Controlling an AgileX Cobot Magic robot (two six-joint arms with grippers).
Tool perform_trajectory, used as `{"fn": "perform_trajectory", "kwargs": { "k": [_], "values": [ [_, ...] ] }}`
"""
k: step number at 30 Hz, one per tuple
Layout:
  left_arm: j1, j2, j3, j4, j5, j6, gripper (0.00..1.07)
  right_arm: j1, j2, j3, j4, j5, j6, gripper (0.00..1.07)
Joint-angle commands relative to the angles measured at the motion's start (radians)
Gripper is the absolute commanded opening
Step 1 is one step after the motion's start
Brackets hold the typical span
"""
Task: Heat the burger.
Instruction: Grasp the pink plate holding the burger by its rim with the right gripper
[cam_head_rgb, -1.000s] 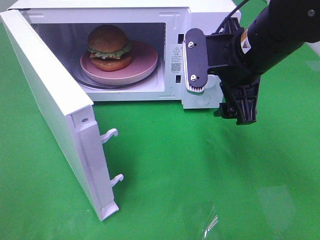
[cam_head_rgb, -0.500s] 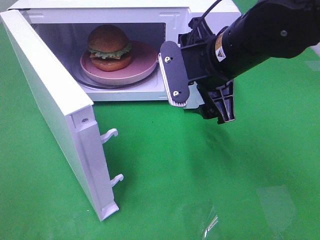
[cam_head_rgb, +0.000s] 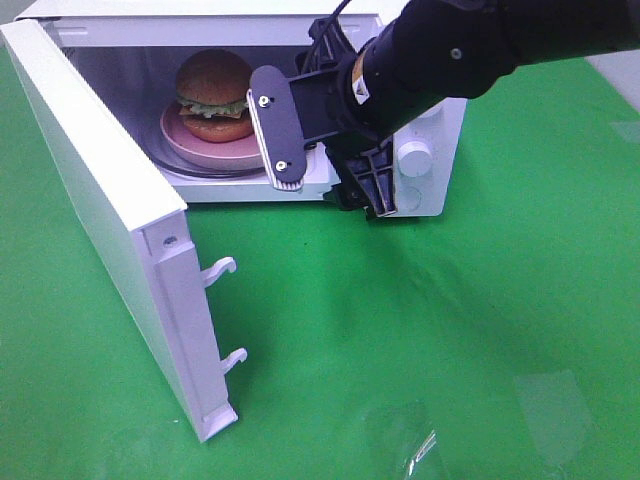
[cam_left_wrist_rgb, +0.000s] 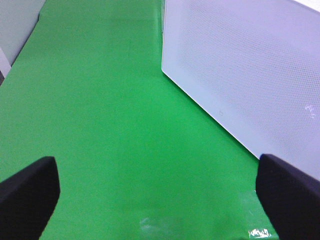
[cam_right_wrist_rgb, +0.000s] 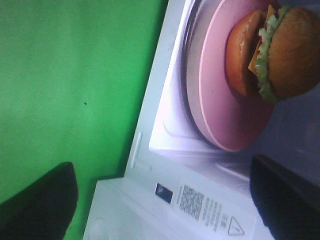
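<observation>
Green matte surface (cam_head_rgb: 420, 330) carries a white boxy microwave (cam_head_rgb: 420, 120); the tall lettuce-and-cheese burger (cam_head_rgb: 214, 95) sits inside. Right end effector (cam_head_rgb: 325, 165), released and empty, should clear the opening before the white door (cam_head_rgb: 100, 210) swings shut.

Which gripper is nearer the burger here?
Right. The right gripper hangs open just in front of the microwave opening, beside the burger. The left gripper is open outside the swung door.

One burger (cam_head_rgb: 214, 92), one plate (cam_head_rgb: 215, 152), one microwave (cam_head_rgb: 425, 130) and two claws (cam_head_rgb: 330, 165) (cam_left_wrist_rgb: 155, 200) are showing on one green desk (cam_head_rgb: 420, 340)
</observation>
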Motion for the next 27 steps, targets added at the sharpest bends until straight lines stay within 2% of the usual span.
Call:
{"fn": "perform_trajectory", "kwargs": {
  "k": [1,13,17,27],
  "values": [
    [0.003,-0.005,0.000,-0.002,-0.011,-0.006,1.00,0.007,0.028,-0.032,-0.007,-0.016,-0.009,0.89],
    [0.003,-0.005,0.000,-0.002,-0.011,-0.006,1.00,0.007,0.155,-0.143,0.008,-0.024,-0.009,0.88],
    [0.003,-0.005,0.000,-0.002,-0.011,-0.006,1.00,0.007,0.228,-0.218,0.021,-0.029,-0.010,0.88],
    [0.003,-0.005,0.000,-0.002,-0.011,-0.006,1.00,0.007,0.330,-0.321,0.048,-0.019,-0.010,0.86]
  ]
}}
